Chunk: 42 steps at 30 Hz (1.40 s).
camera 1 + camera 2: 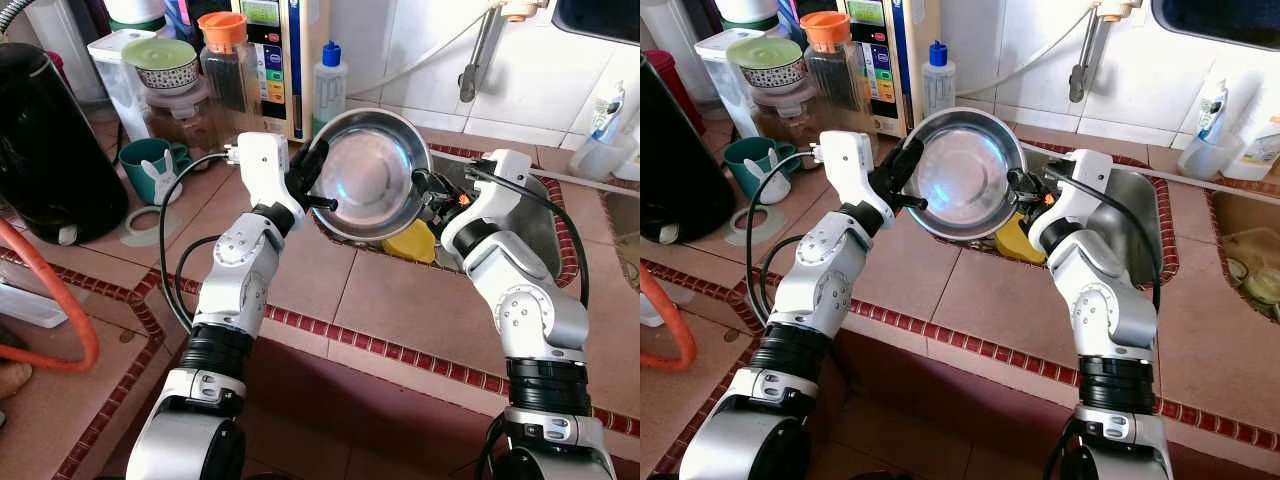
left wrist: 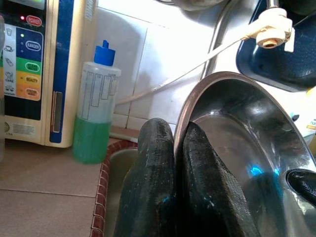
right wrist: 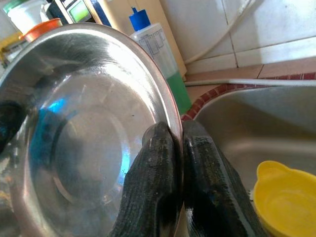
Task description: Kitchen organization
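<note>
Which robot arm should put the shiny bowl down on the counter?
Probably left. Both grippers pinch the steel bowl's rim, but the left gripper is over open counter tiles, while the right gripper is over the sink.

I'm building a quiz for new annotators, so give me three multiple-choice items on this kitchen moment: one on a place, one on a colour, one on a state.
1. Where is the yellow bowl?
A. In the sink
B. On the counter by the kettle
C. Inside the steel bowl

2. What colour is the cap of the bottle of green liquid?
A. Red
B. Blue
C. White

3. How is the steel bowl held?
A. Lying flat on the counter
B. By the left gripper alone
C. Tilted up, with both grippers on its rim

Answers:
1 A, it sits in the basin in the right wrist view.
2 B, the blue cap tops it.
3 C, the left gripper and right gripper each have jaws closed over the rim.
</note>
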Motion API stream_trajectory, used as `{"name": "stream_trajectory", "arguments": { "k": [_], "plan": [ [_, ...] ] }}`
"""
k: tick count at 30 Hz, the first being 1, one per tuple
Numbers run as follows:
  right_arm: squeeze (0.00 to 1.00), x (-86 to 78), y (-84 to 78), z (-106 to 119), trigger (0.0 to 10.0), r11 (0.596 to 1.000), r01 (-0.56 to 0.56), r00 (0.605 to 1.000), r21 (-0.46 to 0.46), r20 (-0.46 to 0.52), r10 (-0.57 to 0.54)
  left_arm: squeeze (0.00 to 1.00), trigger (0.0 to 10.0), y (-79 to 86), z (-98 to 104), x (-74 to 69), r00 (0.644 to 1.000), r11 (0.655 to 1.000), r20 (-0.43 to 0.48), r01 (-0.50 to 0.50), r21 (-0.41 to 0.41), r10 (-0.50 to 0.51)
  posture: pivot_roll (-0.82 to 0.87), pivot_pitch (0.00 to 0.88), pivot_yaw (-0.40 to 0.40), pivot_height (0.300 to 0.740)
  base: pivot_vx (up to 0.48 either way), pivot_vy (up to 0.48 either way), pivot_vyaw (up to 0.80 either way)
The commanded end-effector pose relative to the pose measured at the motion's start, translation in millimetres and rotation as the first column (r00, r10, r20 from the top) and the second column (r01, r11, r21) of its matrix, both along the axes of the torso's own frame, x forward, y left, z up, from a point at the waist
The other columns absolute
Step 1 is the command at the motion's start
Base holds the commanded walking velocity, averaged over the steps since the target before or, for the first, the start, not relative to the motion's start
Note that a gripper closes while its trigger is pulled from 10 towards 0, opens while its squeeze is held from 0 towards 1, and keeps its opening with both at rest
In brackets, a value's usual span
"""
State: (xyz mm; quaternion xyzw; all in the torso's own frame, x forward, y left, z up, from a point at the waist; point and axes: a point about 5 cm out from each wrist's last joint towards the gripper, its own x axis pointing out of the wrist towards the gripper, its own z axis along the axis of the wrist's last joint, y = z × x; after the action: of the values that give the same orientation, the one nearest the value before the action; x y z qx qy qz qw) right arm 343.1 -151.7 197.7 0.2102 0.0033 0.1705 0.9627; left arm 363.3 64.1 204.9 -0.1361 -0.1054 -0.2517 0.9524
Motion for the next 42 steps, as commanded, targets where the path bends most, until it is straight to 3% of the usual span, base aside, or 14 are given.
{"name": "stream_trajectory", "arguments": {
  "k": [1,3,4,5,15,27,32,42],
  "plan": [
    [0.0,-3.2,11.4,-2.0,0.0,0.997,-0.066,0.998,0.034,-0.013,0.066,0.0,3.6,-6.7,12.1,-2.5,0.999,0.999,0.042,0.03,-0.03,-0.028,0.01,0.015,0.025,0.74,0.0,0.0,0.0],
    [0.0,-3.3,11.0,-2.2,0.0,0.998,-0.064,0.998,0.028,-0.013,0.065,0.0,9.6,-7.1,11.8,-2.8,0.999,0.999,0.04,0.035,-0.029,-0.034,0.01,0.015,0.025,0.74,0.0,0.0,0.0],
    [0.0,-3.3,10.9,-2.2,0.0,0.998,-0.064,0.998,0.026,-0.013,0.064,0.0,9.6,-7.2,11.8,-2.8,0.999,0.999,0.039,0.038,-0.029,-0.037,0.01,0.015,0.024,0.74,0.0,0.0,0.0],
    [0.0,-2.9,10.2,-2.5,0.0,0.998,-0.058,0.998,0.02,-0.015,0.058,1.0,10.0,-7.5,11.8,-3.0,0.998,0.999,0.038,0.043,-0.032,-0.042,0.02,0.015,0.024,0.74,0.0,0.0,0.0],
    [0.0,-1.7,9.6,-0.3,0.0,0.997,-0.038,0.999,-0.073,0.002,0.038,1.0,10.0,-6.8,10.8,-3.2,0.999,0.999,0.035,0.034,-0.02,-0.033,0.01,0.013,0.024,0.74,0.0,0.0,0.0],
    [0.0,-0.1,12.1,0.4,0.0,0.996,-0.027,1.0,-0.081,0.002,0.027,1.0,10.0,-7.6,9.0,-4.0,0.999,0.999,0.03,0.037,-0.01,-0.037,0.01,0.013,0.024,0.74,0.0,0.0,0.0],
    [0.0,5.4,10.2,6.3,0.0,0.992,0.062,0.998,-0.114,0.021,-0.06,1.0,10.0,-9.0,5.1,-4.8,0.999,0.999,0.017,0.045,-0.003,-0.045,0.01,0.013,0.023,0.74,0.0,0.0,0.0],
    [0.0,10.1,12.3,5.0,0.0,0.984,0.118,0.993,-0.134,0.022,-0.116,1.0,10.0,-7.7,0.5,-5.3,0.999,0.999,-0.003,0.046,0.005,-0.046,0.02,0.016,0.022,0.74,0.0,0.0,0.0]
  ]
}}
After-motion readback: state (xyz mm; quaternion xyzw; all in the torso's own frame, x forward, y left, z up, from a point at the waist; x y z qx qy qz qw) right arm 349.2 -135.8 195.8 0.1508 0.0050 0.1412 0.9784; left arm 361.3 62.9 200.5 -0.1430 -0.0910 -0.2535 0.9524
